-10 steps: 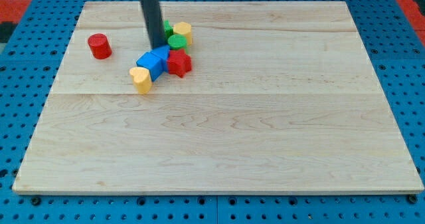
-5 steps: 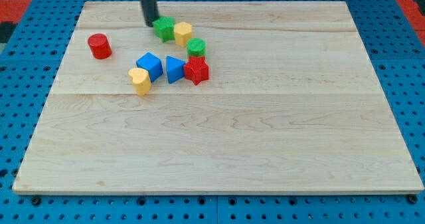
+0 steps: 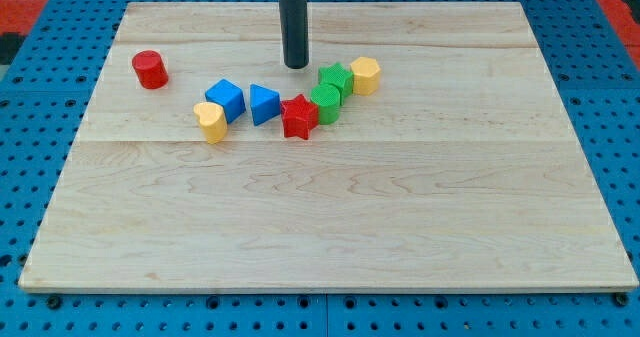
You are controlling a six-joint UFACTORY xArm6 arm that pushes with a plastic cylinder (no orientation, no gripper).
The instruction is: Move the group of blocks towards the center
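My tip [image 3: 296, 66] rests on the wooden board [image 3: 330, 237] in the upper middle, just left of the green star block [image 3: 335, 78]. A yellow hexagon block [image 3: 365, 75] touches the green star on its right. A green cylinder [image 3: 324, 103] sits below the star, next to a red star block [image 3: 299, 116]. A blue triangular block [image 3: 263, 104] is left of the red star. A blue cube [image 3: 226, 98] and a yellow heart block [image 3: 210, 120] lie further left. A red cylinder [image 3: 150, 69] stands alone at the upper left.
The board lies on a blue pegboard table [image 3: 40, 97] that surrounds it on all sides.
My tip has moved right along the top of the group. The green star, yellow hexagon and green cylinder have been pushed right; the red star shifted slightly down.
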